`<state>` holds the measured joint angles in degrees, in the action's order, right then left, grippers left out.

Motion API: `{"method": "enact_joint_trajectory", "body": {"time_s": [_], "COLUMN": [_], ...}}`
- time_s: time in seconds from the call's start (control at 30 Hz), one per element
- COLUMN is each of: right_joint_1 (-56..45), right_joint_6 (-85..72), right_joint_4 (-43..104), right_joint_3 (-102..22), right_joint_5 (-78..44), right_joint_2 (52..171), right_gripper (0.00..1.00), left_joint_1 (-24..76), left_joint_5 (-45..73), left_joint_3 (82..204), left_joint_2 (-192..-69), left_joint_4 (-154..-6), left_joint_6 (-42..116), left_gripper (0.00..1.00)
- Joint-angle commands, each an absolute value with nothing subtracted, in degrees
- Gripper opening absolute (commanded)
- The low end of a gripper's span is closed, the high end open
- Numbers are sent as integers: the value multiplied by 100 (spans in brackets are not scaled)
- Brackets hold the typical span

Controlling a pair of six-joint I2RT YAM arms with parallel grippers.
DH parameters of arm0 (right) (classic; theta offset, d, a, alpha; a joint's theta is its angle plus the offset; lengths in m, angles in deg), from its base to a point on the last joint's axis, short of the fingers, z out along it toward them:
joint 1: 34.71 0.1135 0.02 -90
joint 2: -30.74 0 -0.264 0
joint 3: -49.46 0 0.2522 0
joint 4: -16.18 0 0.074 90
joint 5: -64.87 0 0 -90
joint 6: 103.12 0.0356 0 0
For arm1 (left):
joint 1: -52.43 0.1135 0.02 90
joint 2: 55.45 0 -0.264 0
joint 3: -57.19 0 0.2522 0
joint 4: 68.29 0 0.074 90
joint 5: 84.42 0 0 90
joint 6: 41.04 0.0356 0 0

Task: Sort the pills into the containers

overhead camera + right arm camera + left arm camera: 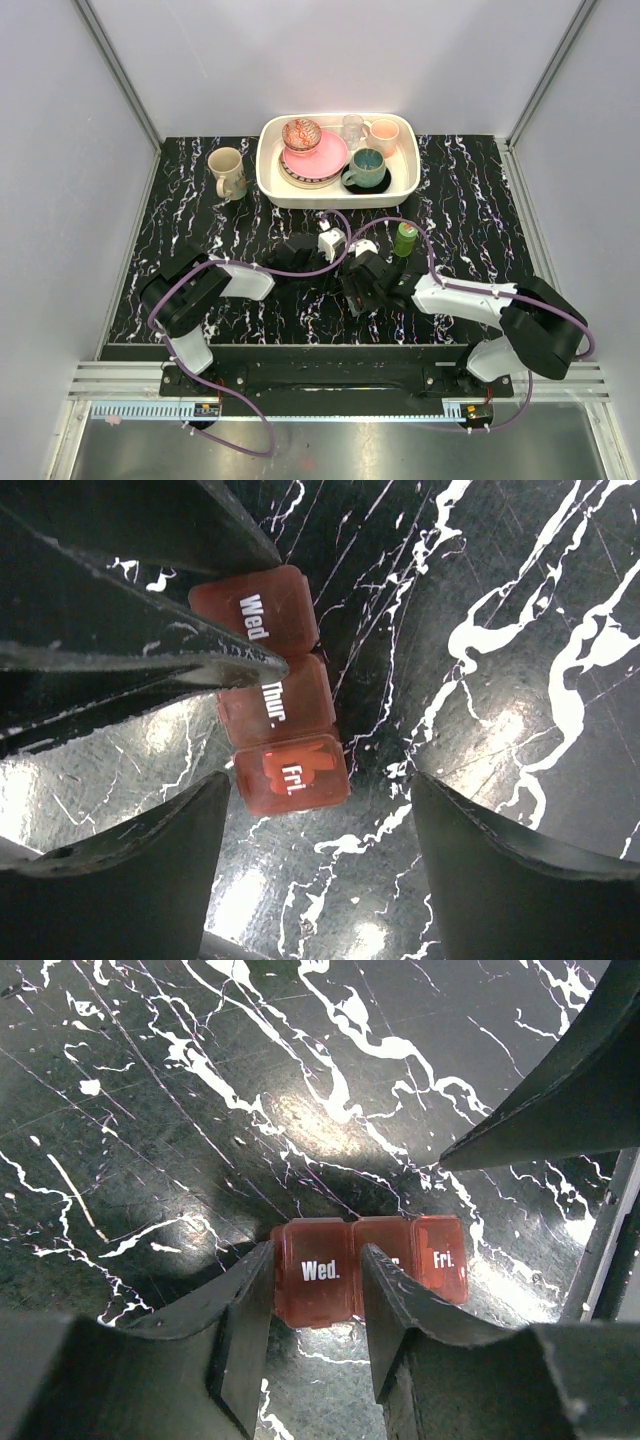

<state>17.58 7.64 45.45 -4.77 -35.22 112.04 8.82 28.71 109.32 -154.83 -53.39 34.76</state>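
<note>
The container is a small red-brown pill case [440, 1260] lying flat on the black marbled table, its lids marked Wed., Thur. and Fri. My left gripper [316, 1250] has its fingers on both sides of the Wed. compartment, closed against it. In the right wrist view the case [275, 705] runs up and left, with a left fingertip [270, 665] lying between Wed. and Thur. My right gripper [322, 785] is open, its left finger close beside the Fri. compartment [292, 775]. An orange-red pill shows through that shut lid. In the top view both grippers meet at mid-table and hide the case.
A green bottle [405, 240] stands just behind my right gripper [362, 285]. A beige mug [227, 172] stands at the back left. A white tray [400, 190] of crockery is at the back centre. My left gripper [305, 255] reaches in from the left.
</note>
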Motion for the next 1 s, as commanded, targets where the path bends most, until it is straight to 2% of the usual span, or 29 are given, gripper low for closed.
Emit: {"method": "enact_joint_trajectory", "body": {"time_s": [0.0, 0.33, 0.97], "right_joint_1": [1846, 1890, 1899], "right_joint_6": [693, 675, 798], "right_joint_4": [4155, 3899, 3882], "right_joint_3": [-588, -535, -438], "right_joint_5": [-3735, -3463, -3278], "right_joint_2": [11336, 11494, 11512], "right_gripper": [78, 62, 50], "left_joint_1": [814, 814, 1059], "left_joint_5": [2931, 3028, 2966], "left_joint_3": [10848, 10865, 11173], "left_joint_2": [-15688, -15486, -15038], "left_joint_4": [-5946, -5867, -6263], "left_joint_6": [3657, 3499, 3490], "left_gripper": [42, 45, 52]}}
